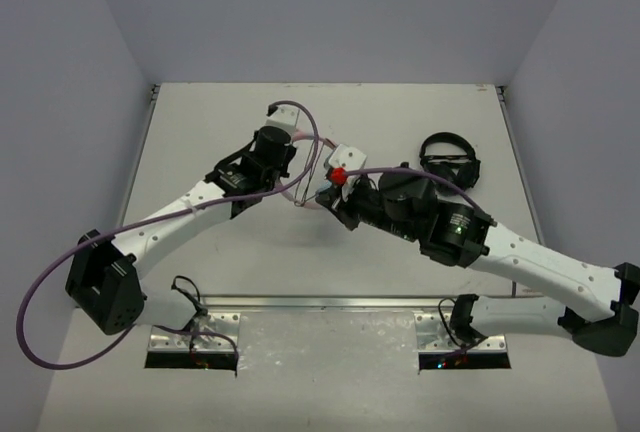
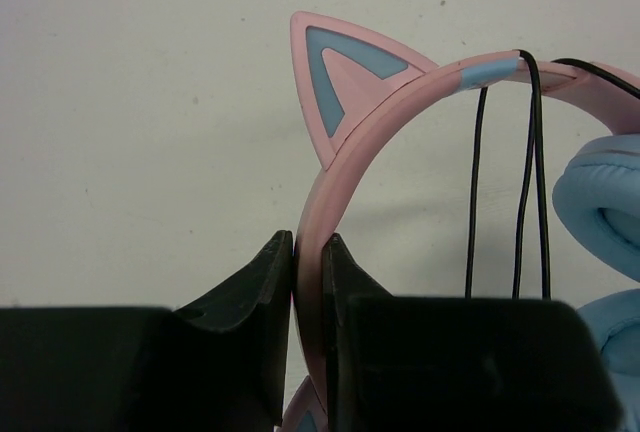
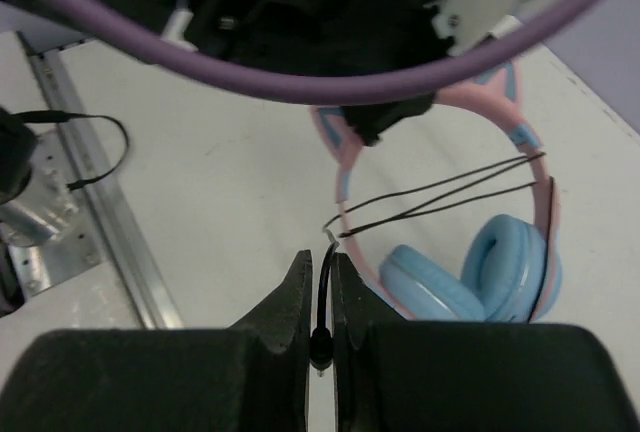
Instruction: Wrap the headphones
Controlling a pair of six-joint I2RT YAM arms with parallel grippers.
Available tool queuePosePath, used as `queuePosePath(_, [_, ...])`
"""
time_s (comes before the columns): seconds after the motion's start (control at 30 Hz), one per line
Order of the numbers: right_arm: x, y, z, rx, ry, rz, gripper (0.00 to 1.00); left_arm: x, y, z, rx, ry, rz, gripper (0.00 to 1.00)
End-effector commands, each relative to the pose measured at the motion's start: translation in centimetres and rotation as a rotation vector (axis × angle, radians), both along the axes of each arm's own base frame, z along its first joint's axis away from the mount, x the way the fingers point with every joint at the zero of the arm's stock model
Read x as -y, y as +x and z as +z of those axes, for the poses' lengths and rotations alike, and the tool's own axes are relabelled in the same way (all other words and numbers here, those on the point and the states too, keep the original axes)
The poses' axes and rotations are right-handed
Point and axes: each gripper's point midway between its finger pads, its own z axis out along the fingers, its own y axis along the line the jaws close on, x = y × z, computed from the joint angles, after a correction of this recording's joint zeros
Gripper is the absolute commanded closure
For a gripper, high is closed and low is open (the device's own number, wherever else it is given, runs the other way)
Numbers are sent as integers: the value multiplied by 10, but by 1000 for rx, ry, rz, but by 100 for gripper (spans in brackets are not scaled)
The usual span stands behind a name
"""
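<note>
The headphones have a pink cat-ear headband [image 2: 400,102], light blue earcups [image 3: 470,272] and a thin black cable [image 3: 440,192]. In the top view they sit at the table's middle [image 1: 305,200], mostly hidden by both arms. My left gripper [image 2: 308,252] is shut on the headband just below a cat ear. Several strands of cable [image 2: 530,172] cross over the headband. My right gripper [image 3: 320,267] is shut on the cable's plug end, close beside the headband and left of the earcups. In the top view the two grippers meet, left [image 1: 290,167] and right [image 1: 330,197].
All-black headphones [image 1: 449,164] lie at the back right of the table. A metal rail [image 1: 330,304] runs along the near edge between the arm bases. A purple cable [image 3: 300,77] from the left arm hangs across the right wrist view.
</note>
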Motion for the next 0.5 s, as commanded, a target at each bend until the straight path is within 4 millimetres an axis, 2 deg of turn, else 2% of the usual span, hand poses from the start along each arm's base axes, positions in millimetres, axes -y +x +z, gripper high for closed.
queuePosePath(0.0, [27, 36, 9, 18, -67, -78, 99, 22, 7, 96, 249, -193, -112, 100])
queuePosePath(0.03, [32, 43, 14, 26, -82, -94, 99, 34, 1, 95, 228, -190, -200, 99])
queuePosePath(0.17, [47, 78, 18, 110, -195, -157, 99, 56, -25, 75, 121, -136, -430, 100])
queuePosePath(0.2, [50, 86, 18, 123, -214, -176, 99, 56, -31, 63, 88, -120, -453, 100])
queuePosePath(0.33, [66, 123, 22, 195, -277, -250, 99, 60, -59, 63, 101, -118, -541, 100])
queuePosePath(0.4, [75, 135, 24, 211, -283, -278, 99, 60, -67, 58, 97, -114, -564, 100])
queuePosePath(0.47, [75, 143, 25, 243, -293, -263, 99, 56, -70, 52, 100, -74, -559, 100])
